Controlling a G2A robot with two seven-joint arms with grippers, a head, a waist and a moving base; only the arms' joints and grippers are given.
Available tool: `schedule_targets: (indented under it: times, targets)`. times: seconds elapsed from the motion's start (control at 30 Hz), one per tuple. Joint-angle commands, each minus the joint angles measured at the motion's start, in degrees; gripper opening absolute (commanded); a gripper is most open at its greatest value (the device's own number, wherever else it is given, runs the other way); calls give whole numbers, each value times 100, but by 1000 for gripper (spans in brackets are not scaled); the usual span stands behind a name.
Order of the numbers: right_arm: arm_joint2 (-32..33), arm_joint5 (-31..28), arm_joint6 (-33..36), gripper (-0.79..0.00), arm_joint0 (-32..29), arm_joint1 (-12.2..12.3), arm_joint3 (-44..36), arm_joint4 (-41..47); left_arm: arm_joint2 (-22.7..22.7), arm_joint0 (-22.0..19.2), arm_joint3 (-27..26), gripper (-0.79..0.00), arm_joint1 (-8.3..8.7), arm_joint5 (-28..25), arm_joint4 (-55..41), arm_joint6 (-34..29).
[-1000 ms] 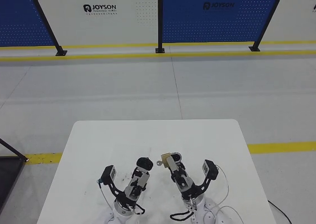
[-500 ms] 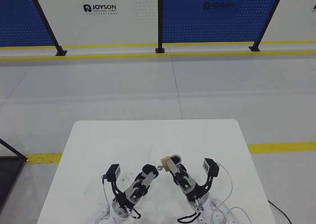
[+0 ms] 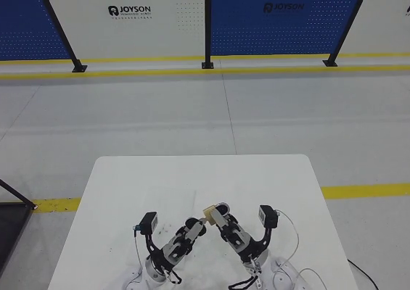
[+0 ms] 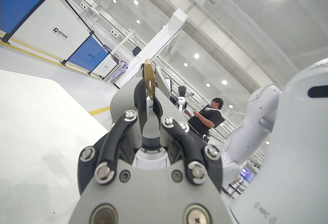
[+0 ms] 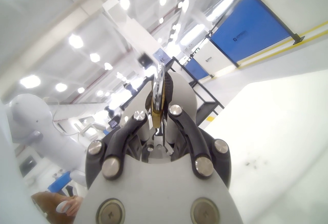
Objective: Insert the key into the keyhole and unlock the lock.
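Over the near part of the table [image 3: 190, 174], the key [image 4: 148, 71] is between the fingers of the closing left gripper [image 4: 149, 88] just beside the lock [image 3: 210, 212], which is clamped by the closed right gripper [image 5: 161, 93].

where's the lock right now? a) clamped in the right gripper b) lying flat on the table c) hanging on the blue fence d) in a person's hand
a: the right wrist view shows the right gripper shut on the brass lock, which is not lying on the table.
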Motion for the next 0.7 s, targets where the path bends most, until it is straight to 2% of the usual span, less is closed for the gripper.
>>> schedule_targets:
  times: [0.0, 0.23, 0.4, 0.43, 0.67]
  targets:
    - [-5, 18, 8, -785, 4, 2, 2, -7, 36, -18, 10, -714, 21, 0, 23, 59]
    - [-34, 80, 37, -785, 10, 8, 2, -58, 156, -80, 57, -714, 92, 0, 109, 240]
    - [-48, 124, 50, -785, 19, 13, 3, -97, 232, -128, 98, -745, 129, 0, 164, 346]
    - [-55, 135, 58, -785, 23, 13, 3, -108, 242, -140, 106, -782, 136, 0, 177, 368]
    - [-78, 184, 72, -785, 39, 20, 5, -136, 289, -185, 184, -785, 166, 0, 347, 552]
